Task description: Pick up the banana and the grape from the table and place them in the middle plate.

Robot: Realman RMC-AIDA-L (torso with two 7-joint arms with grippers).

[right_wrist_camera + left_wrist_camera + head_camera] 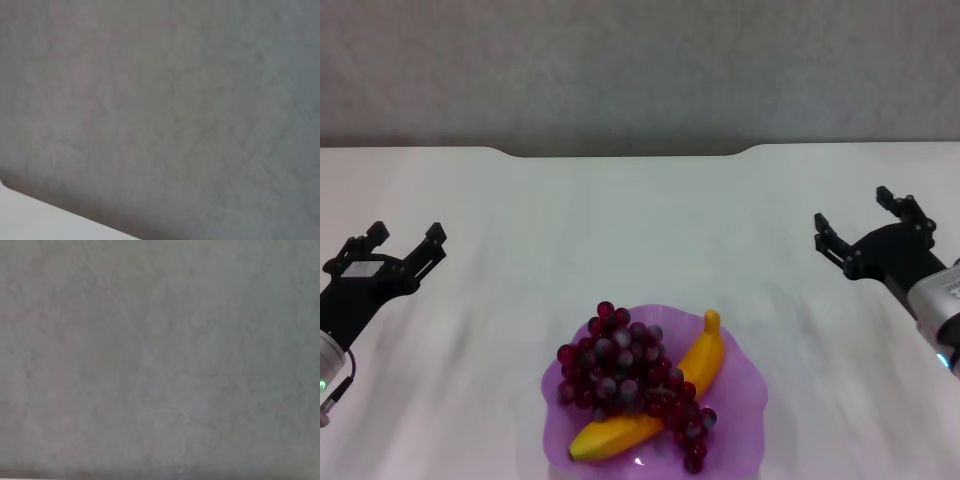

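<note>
Translucent purple plastic plate with a wavy scalloped rim (752, 392) sits on the plain white tabletop (640, 230), near edge, centred between the arms. Both fruits are in it.

Curved yellow-orange banana (705, 358) lies diagonally across the plate, one tip pointing away from the robot and to its right, the other end at the near-left part of the dish. Bunch of dark red-purple round grapes (630, 365) sits on the plate's left and middle, overlapping the banana's mid-section and trailing toward the near-right rim. Grapes and banana touch.

Left gripper (402, 238) is at the left side, over bare table, well apart from the plate. Fingers spread, nothing between them.

Right gripper (861, 218) is at the right side, also over bare table and well clear of the plate. Fingers spread, holding nothing.

Table's far edge has a shallow notch; grey wall (640, 60) behind it.

Left wrist view: only a flat grey surface. Right wrist view: same grey, plus a white sliver in one corner.
</note>
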